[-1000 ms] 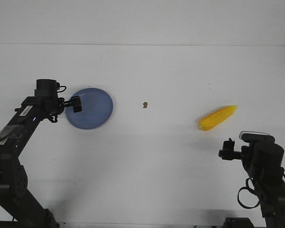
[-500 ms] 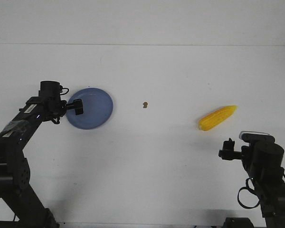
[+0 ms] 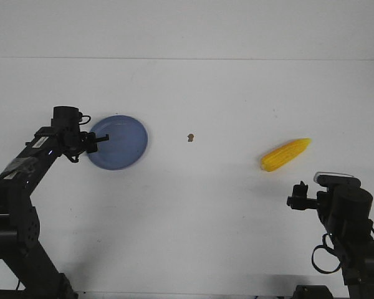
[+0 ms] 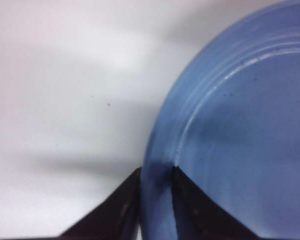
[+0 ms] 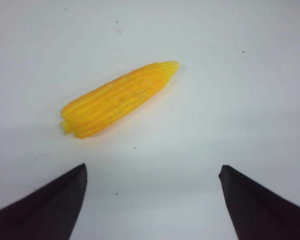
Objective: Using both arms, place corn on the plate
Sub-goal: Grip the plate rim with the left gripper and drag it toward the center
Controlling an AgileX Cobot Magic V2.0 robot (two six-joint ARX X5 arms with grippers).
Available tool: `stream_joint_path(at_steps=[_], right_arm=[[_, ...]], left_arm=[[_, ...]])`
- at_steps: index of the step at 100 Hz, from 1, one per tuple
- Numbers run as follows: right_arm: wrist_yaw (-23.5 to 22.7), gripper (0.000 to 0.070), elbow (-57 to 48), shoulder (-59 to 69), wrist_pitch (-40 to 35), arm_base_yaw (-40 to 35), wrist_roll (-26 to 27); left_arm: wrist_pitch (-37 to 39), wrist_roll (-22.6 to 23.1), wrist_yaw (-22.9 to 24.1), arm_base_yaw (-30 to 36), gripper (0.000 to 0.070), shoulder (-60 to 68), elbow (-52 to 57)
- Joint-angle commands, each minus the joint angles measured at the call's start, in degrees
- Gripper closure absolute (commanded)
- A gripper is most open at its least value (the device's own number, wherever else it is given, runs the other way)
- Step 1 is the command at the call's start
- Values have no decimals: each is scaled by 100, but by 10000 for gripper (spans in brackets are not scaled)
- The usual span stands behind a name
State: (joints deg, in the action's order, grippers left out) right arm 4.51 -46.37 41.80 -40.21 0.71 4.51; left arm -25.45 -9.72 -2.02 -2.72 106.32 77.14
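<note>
The periwinkle-blue plate (image 3: 120,142) lies on the white table at the left. My left gripper (image 3: 100,139) is closing on its left rim; in the left wrist view the two dark fingers straddle the plate's rim (image 4: 157,165), one finger outside and one inside. The yellow corn cob (image 3: 285,154) lies at the right, tip pointing to the far right. My right gripper (image 3: 297,196) is open and empty, a little nearer than the corn. In the right wrist view the corn (image 5: 117,98) lies beyond the wide-apart fingertips (image 5: 75,182).
A tiny brown speck (image 3: 190,137) lies on the white table (image 3: 193,205) between plate and corn. The table's far edge meets a white wall.
My left gripper has moved down at the plate's left side and is closing on its rim. The plate has shifted little. The right arm and the corn have not moved.
</note>
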Motion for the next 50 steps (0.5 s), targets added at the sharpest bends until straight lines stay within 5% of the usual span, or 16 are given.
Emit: stream_joint_path(at_steps=[1,34,50], right_arm=[[-13,139,-90,15,31,0,39],[-13,139,-90,15,31,0,39],[-15,139,-90,15,31,0,39]], left_arm=[[-15,42,-197,-35,678,92,116],[-44,-208,-1893,-35,693,-752,114],[-352,-258,-2111,149,693,-1327,90]])
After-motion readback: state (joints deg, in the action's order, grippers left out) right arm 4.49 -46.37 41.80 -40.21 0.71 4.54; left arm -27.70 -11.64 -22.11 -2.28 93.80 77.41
